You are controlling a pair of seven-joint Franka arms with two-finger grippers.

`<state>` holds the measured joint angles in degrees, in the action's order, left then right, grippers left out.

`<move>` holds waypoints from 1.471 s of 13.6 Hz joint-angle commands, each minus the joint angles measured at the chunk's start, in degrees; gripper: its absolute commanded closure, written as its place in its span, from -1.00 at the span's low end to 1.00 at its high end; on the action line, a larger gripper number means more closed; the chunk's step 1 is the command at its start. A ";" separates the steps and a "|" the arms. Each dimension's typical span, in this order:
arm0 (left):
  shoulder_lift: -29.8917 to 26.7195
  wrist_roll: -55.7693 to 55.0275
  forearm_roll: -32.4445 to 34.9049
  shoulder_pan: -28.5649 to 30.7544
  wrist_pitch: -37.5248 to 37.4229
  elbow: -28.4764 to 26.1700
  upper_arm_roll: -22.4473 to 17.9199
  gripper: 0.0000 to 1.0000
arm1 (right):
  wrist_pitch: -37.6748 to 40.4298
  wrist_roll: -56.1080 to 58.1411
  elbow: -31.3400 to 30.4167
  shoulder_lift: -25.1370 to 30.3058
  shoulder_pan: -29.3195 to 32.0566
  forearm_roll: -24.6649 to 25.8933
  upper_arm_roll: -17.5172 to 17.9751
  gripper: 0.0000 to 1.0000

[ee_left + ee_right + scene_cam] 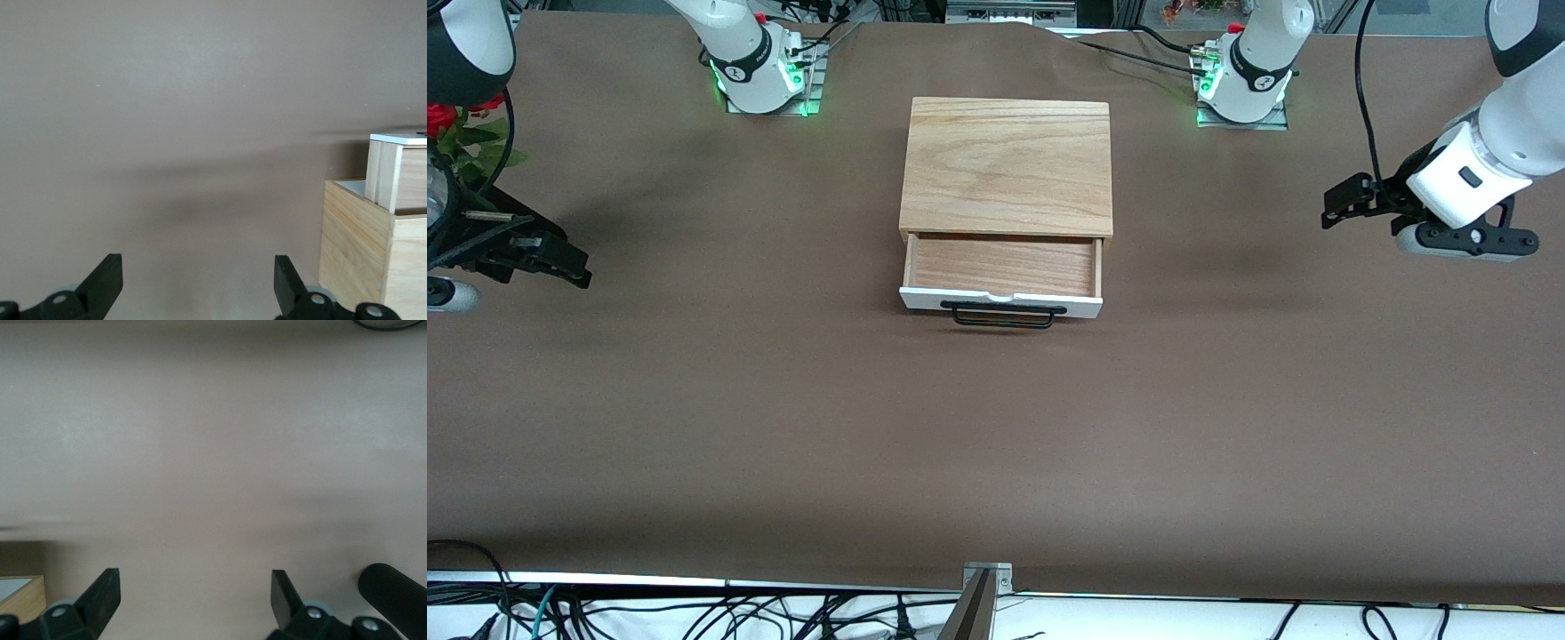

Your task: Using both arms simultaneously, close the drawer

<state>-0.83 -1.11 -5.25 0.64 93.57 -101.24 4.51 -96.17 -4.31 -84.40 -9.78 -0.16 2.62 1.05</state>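
The drawer (pixel 1003 267) stands pulled out of the oak box (pixel 1007 164) in the middle of the table, its white front panel (pixel 996 304) and black bar handle (pixel 1003 317) toward the front camera. My left gripper (pixel 1336 204) is open and empty, above the table toward the left arm's end, well apart from the drawer. Its wrist view shows open jaws (pixel 198 283) with the box (pixel 353 253) and the white panel (pixel 400 139) at the edge. My right gripper (pixel 569 267) is open and empty toward the right arm's end. Its wrist view (pixel 193 597) shows a wooden corner (pixel 20 593).
The brown table cover (pixel 996 444) is bare around the box. Two green-lit arm bases (pixel 760 76) (pixel 1240 84) stand at the back. Red flowers (pixel 454 120) sit by the right arm. Cables (pixel 694 613) lie along the front edge.
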 commanded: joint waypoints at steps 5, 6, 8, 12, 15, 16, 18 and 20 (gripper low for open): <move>1.09 0.67 1.99 -0.38 0.21 3.40 -0.29 -1.00 | 0.28 -0.35 1.34 -0.59 0.60 -0.95 0.53 -1.00; 1.18 0.84 2.78 0.15 0.21 4.03 -0.56 -1.00 | 0.28 -0.35 1.34 -0.68 0.60 -0.95 0.53 -1.00; 1.09 0.93 2.88 0.42 0.21 4.03 -0.82 -1.00 | 0.28 -0.52 1.34 -1.12 0.51 -1.04 0.53 -1.00; 1.96 0.49 1.13 -0.63 0.21 4.30 -0.30 -1.00 | -0.07 -0.53 1.25 -4.27 -0.11 -6.55 0.97 -1.00; 5.48 0.32 -8.96 -0.81 1.96 4.56 -0.30 -1.00 | -2.34 0.26 1.43 -7.88 -0.63 -14.81 1.14 -1.00; 6.44 0.32 -10.29 -1.42 3.54 4.56 0.14 -1.00 | -4.44 0.35 1.43 -9.02 -1.94 -16.41 1.14 -1.00; 9.60 -0.12 -10.48 -4.49 8.97 4.56 0.67 -1.00 | -7.87 0.18 1.51 -11.39 -5.98 -16.69 1.14 -1.00; 14.16 -0.12 -12.14 -8.27 14.52 4.82 0.76 -1.00 | -12.70 -0.44 1.52 -13.77 -9.49 -17.64 1.14 -1.00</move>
<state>8.79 -1.09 -15.11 -4.52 104.73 -98.32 5.42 -106.13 -4.30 -84.31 -21.31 -6.77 -13.49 2.36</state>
